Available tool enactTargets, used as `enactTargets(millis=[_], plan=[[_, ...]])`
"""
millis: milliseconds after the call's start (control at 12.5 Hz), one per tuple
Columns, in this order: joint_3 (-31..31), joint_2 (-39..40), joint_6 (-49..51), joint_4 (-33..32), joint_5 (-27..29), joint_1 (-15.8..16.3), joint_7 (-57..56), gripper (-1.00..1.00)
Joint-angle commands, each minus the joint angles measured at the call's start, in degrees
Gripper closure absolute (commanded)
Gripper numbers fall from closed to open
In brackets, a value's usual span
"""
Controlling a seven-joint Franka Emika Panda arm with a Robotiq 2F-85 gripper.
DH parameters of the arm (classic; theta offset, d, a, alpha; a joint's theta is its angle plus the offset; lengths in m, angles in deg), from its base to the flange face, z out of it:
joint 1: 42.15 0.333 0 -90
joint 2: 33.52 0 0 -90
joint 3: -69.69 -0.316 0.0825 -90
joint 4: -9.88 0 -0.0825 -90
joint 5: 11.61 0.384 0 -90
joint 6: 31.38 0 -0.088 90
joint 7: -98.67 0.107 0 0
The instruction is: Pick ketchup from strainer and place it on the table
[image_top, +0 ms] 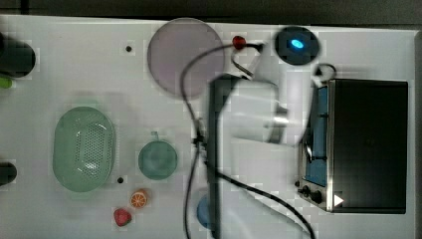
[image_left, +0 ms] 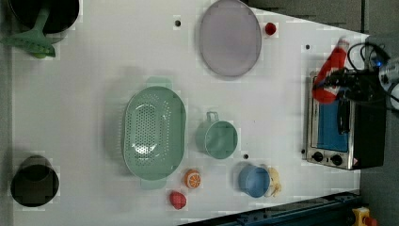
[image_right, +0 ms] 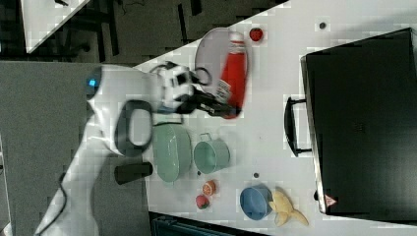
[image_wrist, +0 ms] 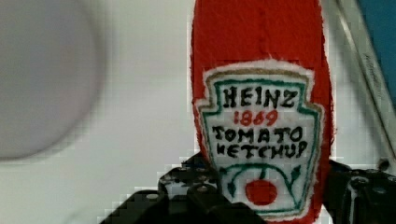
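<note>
Plush red ketchup [image_wrist: 259, 93], stitched white label

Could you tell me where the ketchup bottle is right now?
The ketchup is held in the claw, out of the strainer; in the left view it hangs beside the toaster oven.

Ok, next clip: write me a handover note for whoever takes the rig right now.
Gripper: shut on the red ketchup squeeze bottle with white cap, clamped near its labelled base and carried above the table.
Pale green oval perforated strainer: holds nothing now, sits beside the round teal-green cup.
Done: bottle out of the strainer.
Left: lower it onto a bare patch of the white tabletop, then release.
</note>
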Motion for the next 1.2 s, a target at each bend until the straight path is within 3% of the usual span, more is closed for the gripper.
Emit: enactTargets(millis=[80,560,640,880,960,1200], plan=[[-1.4,-1.6,-5.2,-6.6,0.1,2.5,-5.2,-0.21],[-3.9,0.2,-20.0,-18.6,0.1,2.8,-3.8,-0.21],[-4.3,1.2,-21.5,-19.0,0.1,2.9,-3.8,-0.27],[-5.0,2.2,-22.6,-18.9,0.1,2.9,-3.8,-0.91],[-5.0,1.2,-22.4,-18.6,0.1,2.9,-3.8,-1.00],[-4.6,-3.6,-22.1,-15.1,0.1,2.9,-3.7,-1.00]])
